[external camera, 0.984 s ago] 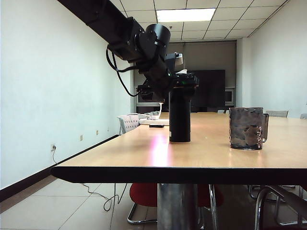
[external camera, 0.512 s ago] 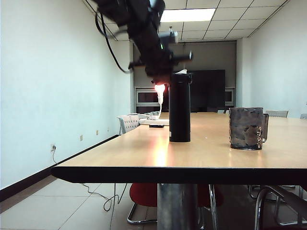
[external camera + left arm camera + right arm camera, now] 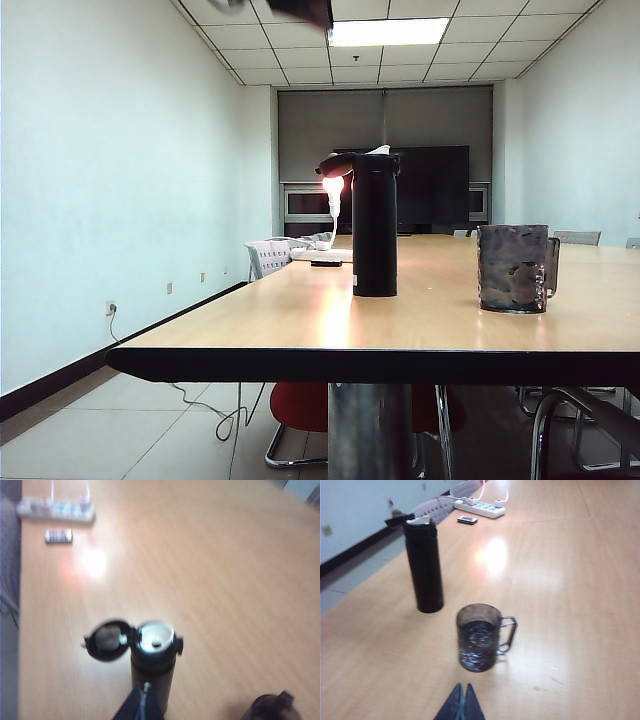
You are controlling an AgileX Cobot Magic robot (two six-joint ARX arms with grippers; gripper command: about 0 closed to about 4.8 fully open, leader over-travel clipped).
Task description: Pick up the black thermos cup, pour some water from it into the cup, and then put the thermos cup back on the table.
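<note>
The tall slim matte black thermos cup (image 3: 375, 228) stands upright on the light orange-brown wood-look table (image 3: 300, 320), its hinged lid (image 3: 106, 639) flipped open to one side and the whitish mouth exposed. The short dark purplish-grey translucent glass mug (image 3: 514, 267) stands well apart from it, handle on the side away from the thermos, with some liquid apparently already inside. A white power strip (image 3: 482, 507) and a small dark object lie farther along the table.

Left gripper (image 3: 142, 703): jaws pressed together, holding nothing, suspended high above the thermos and looking down on its open mouth. Right gripper (image 3: 460, 702): fingertips meeting, empty, hovering well above the table, back from the mug.

Assessment: the thermos has already been picked up, poured from and put back. To finish well, the left gripper should keep withdrawing, clear of the body, so the cylinder does not tip or slip. The open lid should be kept clear of the fingers, and the thermos left upright on the table
</note>
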